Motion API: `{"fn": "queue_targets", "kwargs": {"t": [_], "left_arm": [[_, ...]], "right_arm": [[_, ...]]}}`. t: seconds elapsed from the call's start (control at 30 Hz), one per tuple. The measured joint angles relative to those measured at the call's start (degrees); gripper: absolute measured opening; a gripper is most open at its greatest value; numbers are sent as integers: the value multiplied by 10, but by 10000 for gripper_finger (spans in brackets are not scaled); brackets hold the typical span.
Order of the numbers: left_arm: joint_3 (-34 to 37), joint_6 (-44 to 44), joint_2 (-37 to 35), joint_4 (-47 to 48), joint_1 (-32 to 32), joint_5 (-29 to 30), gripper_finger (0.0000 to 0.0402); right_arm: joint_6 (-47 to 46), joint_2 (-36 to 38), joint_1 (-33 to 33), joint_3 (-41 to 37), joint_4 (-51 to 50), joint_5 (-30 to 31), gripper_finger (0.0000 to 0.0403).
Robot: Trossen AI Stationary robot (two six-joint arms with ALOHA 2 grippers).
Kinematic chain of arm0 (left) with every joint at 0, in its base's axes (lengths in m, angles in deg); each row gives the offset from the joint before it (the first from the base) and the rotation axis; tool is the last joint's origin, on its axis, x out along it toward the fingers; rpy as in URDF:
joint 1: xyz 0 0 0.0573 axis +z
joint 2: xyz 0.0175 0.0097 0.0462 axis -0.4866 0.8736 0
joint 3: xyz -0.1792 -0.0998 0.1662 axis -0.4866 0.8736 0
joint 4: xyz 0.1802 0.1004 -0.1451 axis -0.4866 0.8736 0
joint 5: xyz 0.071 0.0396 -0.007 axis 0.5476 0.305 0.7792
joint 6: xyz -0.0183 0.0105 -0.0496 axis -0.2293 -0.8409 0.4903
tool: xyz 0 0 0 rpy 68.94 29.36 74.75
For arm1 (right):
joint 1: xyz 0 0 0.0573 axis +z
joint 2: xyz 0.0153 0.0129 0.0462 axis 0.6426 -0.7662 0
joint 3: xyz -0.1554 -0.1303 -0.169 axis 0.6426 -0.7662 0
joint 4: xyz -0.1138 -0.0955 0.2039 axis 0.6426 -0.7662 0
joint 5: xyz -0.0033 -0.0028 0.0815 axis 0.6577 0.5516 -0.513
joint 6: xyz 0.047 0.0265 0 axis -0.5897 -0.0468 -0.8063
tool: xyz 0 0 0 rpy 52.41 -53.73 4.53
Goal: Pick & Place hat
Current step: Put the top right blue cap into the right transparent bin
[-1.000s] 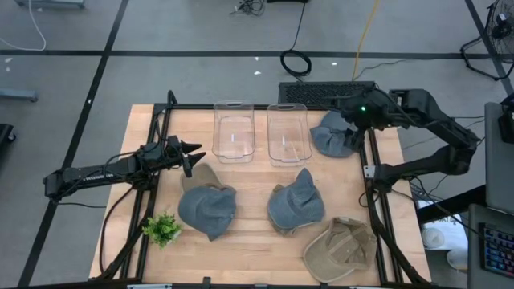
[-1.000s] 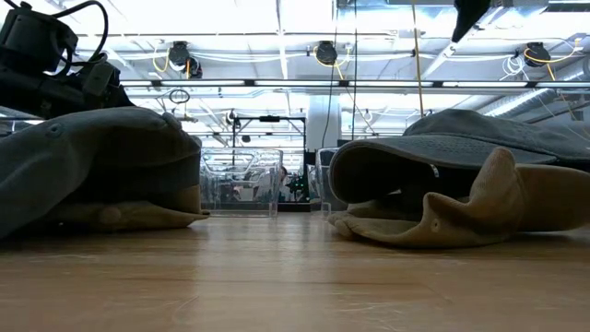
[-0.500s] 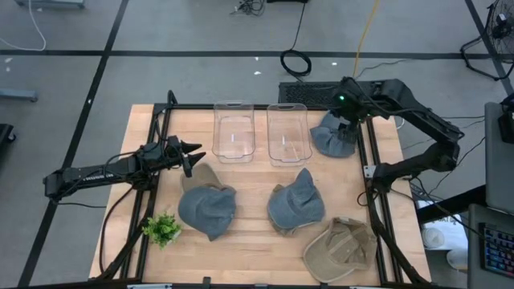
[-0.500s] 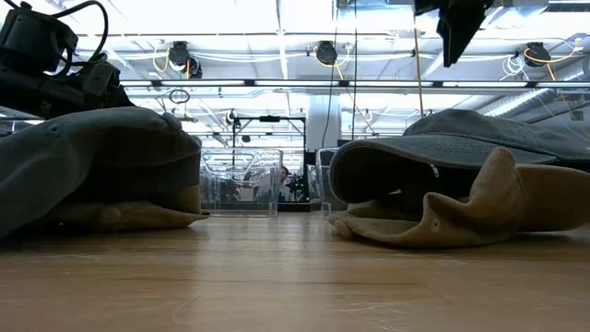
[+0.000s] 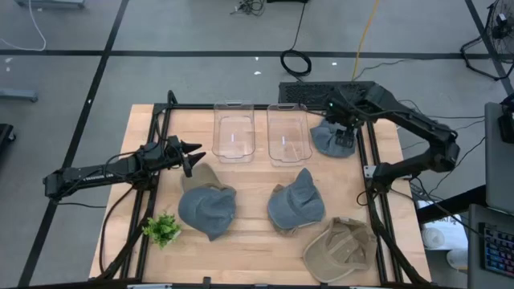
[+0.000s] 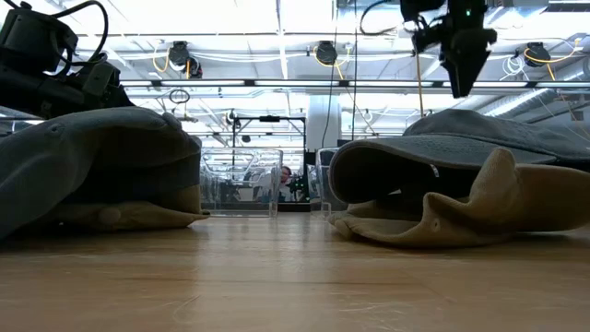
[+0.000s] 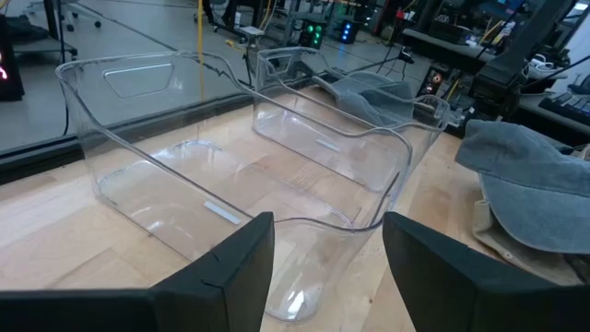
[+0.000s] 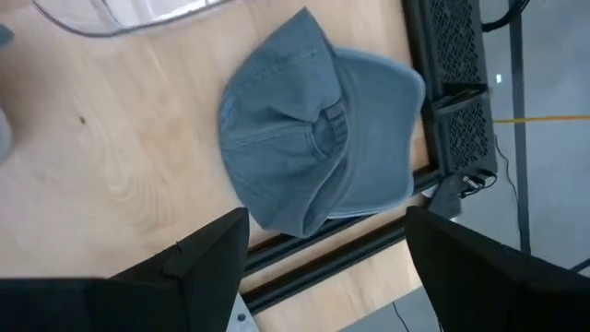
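Several caps lie on the wooden table. A blue-grey cap point(image 5: 331, 138) point(image 8: 313, 148) rests at the far right corner, against the black frame rail. My right gripper point(image 5: 344, 128) point(image 8: 323, 277) hovers above it, open, fingers pointing down. Two more blue-grey caps point(image 5: 207, 207) point(image 5: 295, 202) lie mid-table and a tan cap point(image 5: 339, 249) sits near the front right. My left gripper point(image 5: 193, 156) point(image 7: 327, 267) waits open at the left, facing two clear bins point(image 5: 233, 130) point(image 5: 288, 132).
A small green plant point(image 5: 162, 229) stands at the near left corner. The black frame rails point(image 5: 371, 160) run along both sides of the table. A black mesh-panelled box lies beyond the far edge. Bare wood lies between the bins and the mid-table caps.
My right gripper has dropped lower and turned a little, staying over the far-right blue-grey cap. The cap and the left arm have kept still.
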Motion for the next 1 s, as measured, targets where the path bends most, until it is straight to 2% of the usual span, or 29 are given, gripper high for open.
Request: {"fn": "queue_targets", "kwargs": {"t": [0.67,1.0], "left_arm": [[0,0,0,0,0,0,214],[0,0,0,0,0,0,214]], "right_arm": [[33,10,-29,-214,196,-18,281],[13,10,-29,-312,262,-61,281]]}}
